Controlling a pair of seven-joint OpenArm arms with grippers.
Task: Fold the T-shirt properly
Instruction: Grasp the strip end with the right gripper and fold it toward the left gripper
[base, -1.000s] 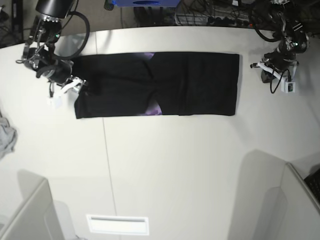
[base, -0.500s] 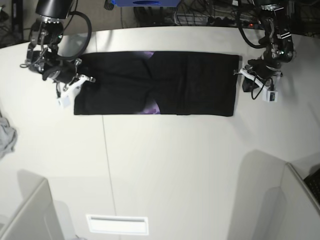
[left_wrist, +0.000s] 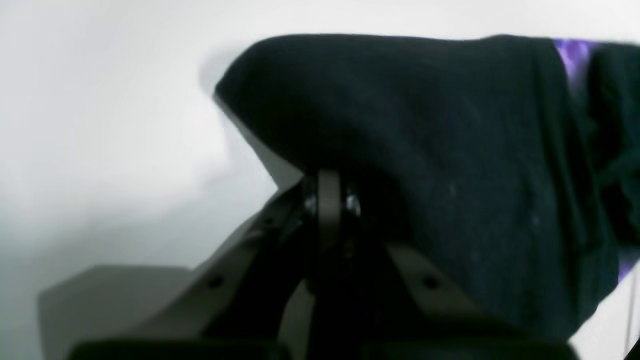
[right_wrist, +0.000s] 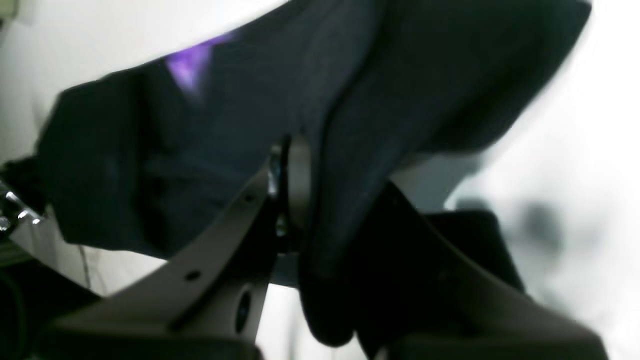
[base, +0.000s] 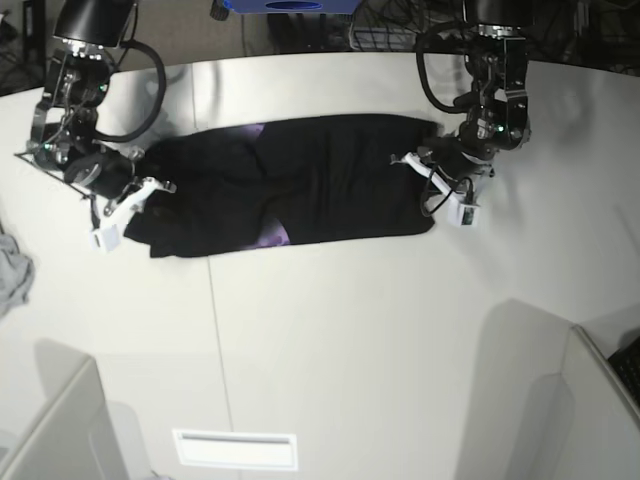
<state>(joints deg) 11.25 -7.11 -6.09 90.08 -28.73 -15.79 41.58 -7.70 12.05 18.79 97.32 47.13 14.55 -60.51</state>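
Base view: the T-shirt, folded into a long black band, lies across the far half of the white table. A purple patch of its print shows at the near edge around mid-length, and another at the far edge toward the view's left. The band looks bunched and wrinkled at both ends, where the arms meet it.

Right gripper, at the view's left: it sits at the band's left end, with the cloth gathered against its white fingers. Right wrist view: the T-shirt hangs in a thick fold between the jaws, which are clenched on the fabric; a purple fleck shows at upper left, and the far edge of the cloth is raised off the table.

Left gripper, at the view's right: it sits on the band's right end, which is drawn inward and rumpled. Left wrist view: the T-shirt is draped over the gripper, whose jaws are pressed together with nothing between them; the cloth's corner lifts clear of the table, and a purple strip appears at upper right.

A grey cloth lies at the table's left edge, well apart from the T-shirt. A white slot plate sits near the front edge.
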